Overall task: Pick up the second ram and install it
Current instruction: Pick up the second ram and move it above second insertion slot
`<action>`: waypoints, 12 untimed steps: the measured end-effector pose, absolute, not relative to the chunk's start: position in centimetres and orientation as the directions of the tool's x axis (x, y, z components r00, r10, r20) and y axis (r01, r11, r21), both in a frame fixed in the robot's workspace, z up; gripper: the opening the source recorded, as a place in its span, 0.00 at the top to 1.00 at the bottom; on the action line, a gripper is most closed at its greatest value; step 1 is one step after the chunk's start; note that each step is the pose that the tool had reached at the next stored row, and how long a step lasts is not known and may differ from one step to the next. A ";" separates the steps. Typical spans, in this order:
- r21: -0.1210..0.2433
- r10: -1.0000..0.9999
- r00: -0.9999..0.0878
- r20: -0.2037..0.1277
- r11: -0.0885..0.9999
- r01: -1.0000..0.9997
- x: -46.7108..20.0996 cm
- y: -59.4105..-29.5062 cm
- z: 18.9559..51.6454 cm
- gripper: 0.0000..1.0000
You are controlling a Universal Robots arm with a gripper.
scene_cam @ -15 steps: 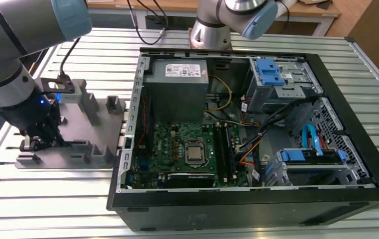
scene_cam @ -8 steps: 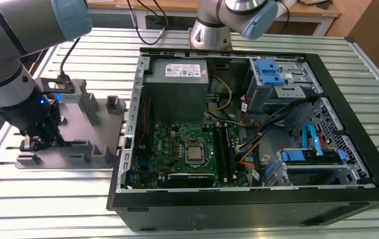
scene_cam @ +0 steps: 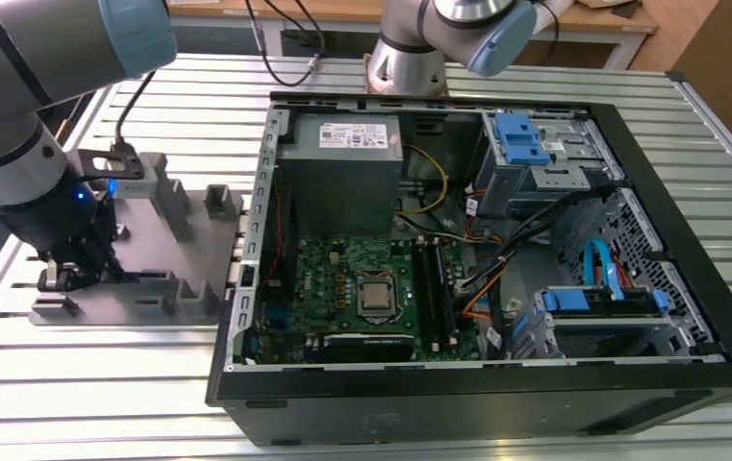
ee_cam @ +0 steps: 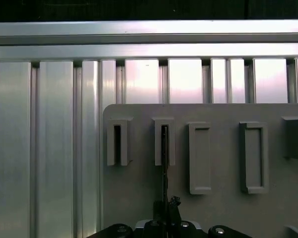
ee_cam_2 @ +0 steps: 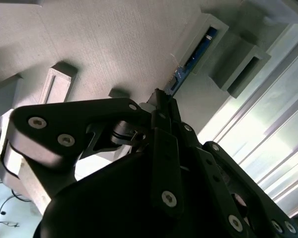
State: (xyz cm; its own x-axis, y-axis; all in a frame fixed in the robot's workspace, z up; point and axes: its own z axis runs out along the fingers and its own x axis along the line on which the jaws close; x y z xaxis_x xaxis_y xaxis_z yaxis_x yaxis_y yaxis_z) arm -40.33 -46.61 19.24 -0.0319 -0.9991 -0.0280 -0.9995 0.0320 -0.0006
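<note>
Gripper (ee_cam: 169, 206): one, fingers closed narrowly on the stick's near end.
Second ram (ee_cam: 165, 158): one, on edge in a fixture slot.
Fixture block (ee_cam: 223, 208): one, grey; four whole slot frames (ee_cam: 117, 144) in the first wrist view.
Computer case (scene_cam: 469, 408): one, open, beside the block.

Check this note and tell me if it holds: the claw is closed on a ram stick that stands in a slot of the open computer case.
Wrong on the slot: it belongs to the grey fixture block, which lies outside the computer case on the exterior view's left. The first wrist view shows the claw closed on the ram stick standing in that block's slot.
</note>
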 end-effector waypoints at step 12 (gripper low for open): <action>-0.001 -0.999 -0.032 -0.032 0.032 -0.999 -40.3 -46.6 21.8 0.86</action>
State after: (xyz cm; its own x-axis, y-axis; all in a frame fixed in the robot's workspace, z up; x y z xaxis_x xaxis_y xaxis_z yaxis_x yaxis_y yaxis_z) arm -40.32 -46.61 21.84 -0.0320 -0.9990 -0.0317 -0.9995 0.0320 -0.0006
